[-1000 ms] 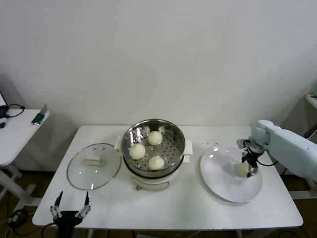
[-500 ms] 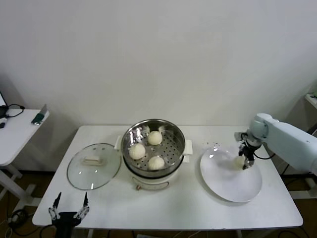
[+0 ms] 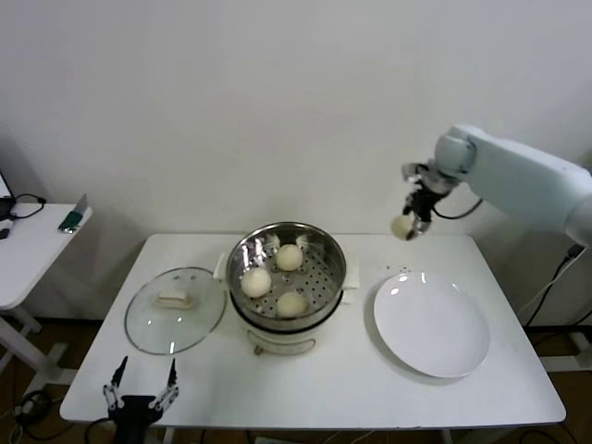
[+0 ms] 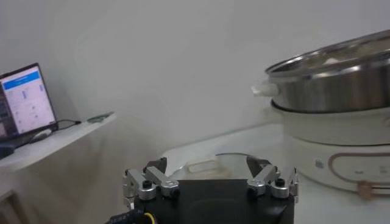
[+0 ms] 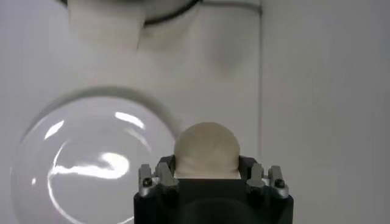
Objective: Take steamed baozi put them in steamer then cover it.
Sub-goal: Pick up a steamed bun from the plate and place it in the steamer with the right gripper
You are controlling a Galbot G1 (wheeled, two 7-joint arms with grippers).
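Baozi number four, a small round pale cream bun [image 3: 401, 226], hangs at the right of the head view's middle, clamped between the fingers of the right gripper [image 3: 413, 225] high above the empty flat white plate [image 3: 431, 326]. Three more smooth cream-white buns [image 3: 256, 281] sit on the perforated tray of the round stainless-steel steamer [image 3: 287, 275] at centre frame. The clear glass cover with its white bar handle [image 3: 175, 309] lies flat on the white table [image 3: 351, 384] at left centre. The left gripper [image 3: 140, 398] waits at the lower left edge, fingers spread apart. In the right wrist view the bun [image 5: 206, 150] fills the jaws squarely. Soft and light, it likely dents under pressure; a gentle hold across its widest part looks safest.
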